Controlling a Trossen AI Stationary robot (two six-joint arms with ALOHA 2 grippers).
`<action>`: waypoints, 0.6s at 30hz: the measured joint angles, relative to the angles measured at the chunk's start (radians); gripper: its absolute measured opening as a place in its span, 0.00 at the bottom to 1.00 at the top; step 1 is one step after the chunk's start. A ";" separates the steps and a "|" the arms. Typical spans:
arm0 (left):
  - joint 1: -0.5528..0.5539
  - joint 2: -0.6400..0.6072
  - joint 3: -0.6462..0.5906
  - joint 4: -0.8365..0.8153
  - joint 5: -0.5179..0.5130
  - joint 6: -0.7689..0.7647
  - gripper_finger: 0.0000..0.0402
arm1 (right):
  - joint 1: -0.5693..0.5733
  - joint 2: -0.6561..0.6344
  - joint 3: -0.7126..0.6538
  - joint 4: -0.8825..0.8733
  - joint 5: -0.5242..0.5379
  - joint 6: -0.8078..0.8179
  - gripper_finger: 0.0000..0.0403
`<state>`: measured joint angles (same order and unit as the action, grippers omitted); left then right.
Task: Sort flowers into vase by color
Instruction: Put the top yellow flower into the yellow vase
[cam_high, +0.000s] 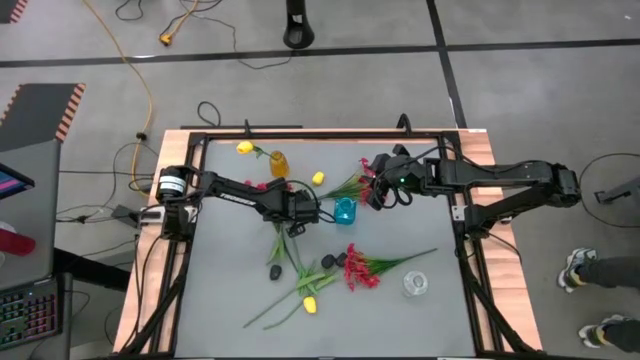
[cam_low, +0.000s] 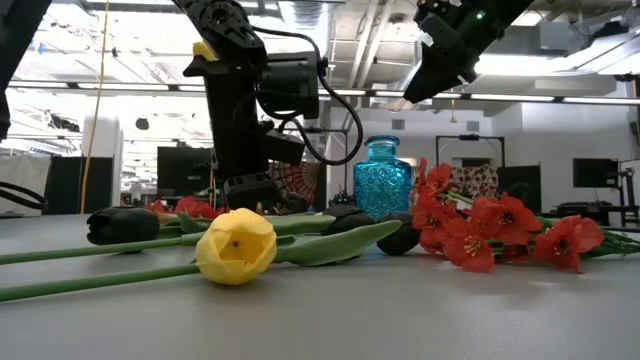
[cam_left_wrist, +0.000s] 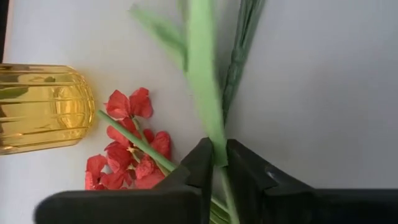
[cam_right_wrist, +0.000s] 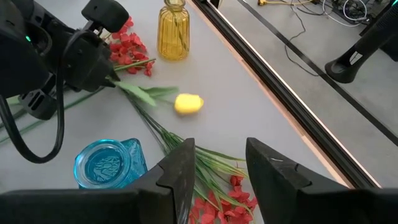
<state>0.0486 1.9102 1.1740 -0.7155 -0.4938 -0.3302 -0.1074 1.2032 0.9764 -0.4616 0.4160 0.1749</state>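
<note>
- The right pincer (cam_right_wrist: 217, 171) hangs over the table (cam_right_wrist: 261, 118) with its two dark fingers spread apart, nothing between them.
- A blue glass vase (cam_right_wrist: 110, 163) stands just beside that pincer; take it as the landmark.
- A red spray (cam_right_wrist: 224, 199) lies next to the blue vase, under the right pincer.
- A yellow tulip (cam_right_wrist: 188, 104) lies beyond the vase, its stem running to the left pincer (cam_right_wrist: 102, 74).
- The amber vase (cam_right_wrist: 173, 31) stands farther off, red blossoms (cam_right_wrist: 129, 45) beside it.
</note>
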 joint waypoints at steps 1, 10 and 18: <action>0.000 0.000 0.000 0.000 0.000 0.000 0.05 | 0.000 0.000 0.000 0.000 0.000 0.000 0.42; 0.000 -0.005 0.000 -0.004 0.023 -0.003 0.01 | 0.000 0.000 0.000 -0.001 0.000 0.000 0.42; 0.000 -0.098 0.000 -0.008 0.029 -0.004 0.00 | 0.000 0.000 0.000 -0.002 0.000 0.000 0.42</action>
<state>0.0486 1.8118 1.1744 -0.7231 -0.4646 -0.3340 -0.1074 1.2034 0.9764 -0.4631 0.4160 0.1745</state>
